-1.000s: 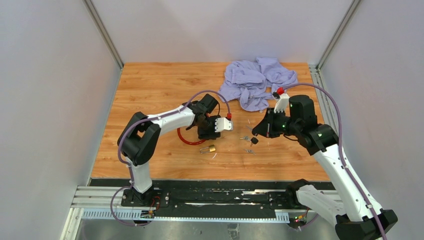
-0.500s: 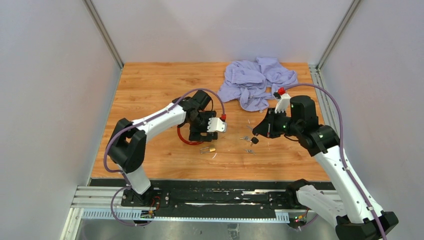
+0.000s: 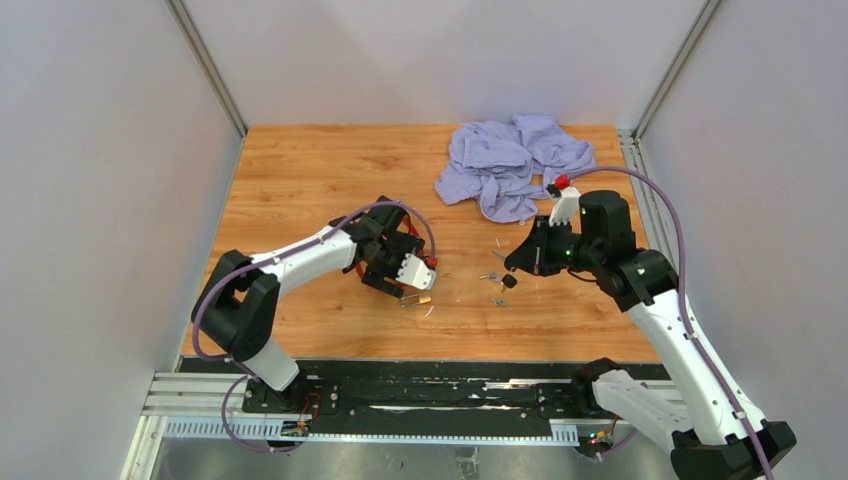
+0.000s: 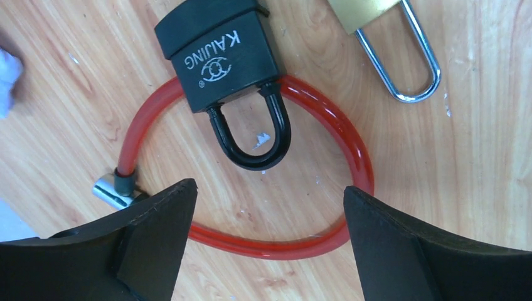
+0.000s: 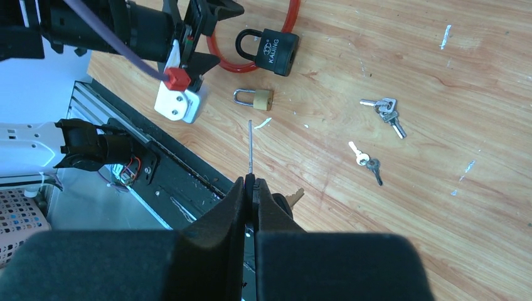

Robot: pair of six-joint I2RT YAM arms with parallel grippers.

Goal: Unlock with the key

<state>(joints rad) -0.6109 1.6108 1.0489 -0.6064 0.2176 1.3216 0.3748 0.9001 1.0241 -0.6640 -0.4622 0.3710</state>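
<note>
A black padlock marked KAIJING lies on the wood with a red cable loop passing under its body. My left gripper is open just above it, with its jaws on either side of the loop and touching nothing. In the top view the left gripper hides the black padlock. My right gripper is shut on a key whose thin blade sticks out past the fingertips. A second key hangs beside the fingers. The right gripper hovers right of the locks.
A small brass padlock lies near the black one and also shows in the top view. Two loose key bunches lie on the table. A crumpled lilac cloth sits at the back right. The black base rail runs along the near edge.
My left arm has swung nearer and to the left, its gripper opening wider and rising a little over the black padlock. The right arm has not moved.
</note>
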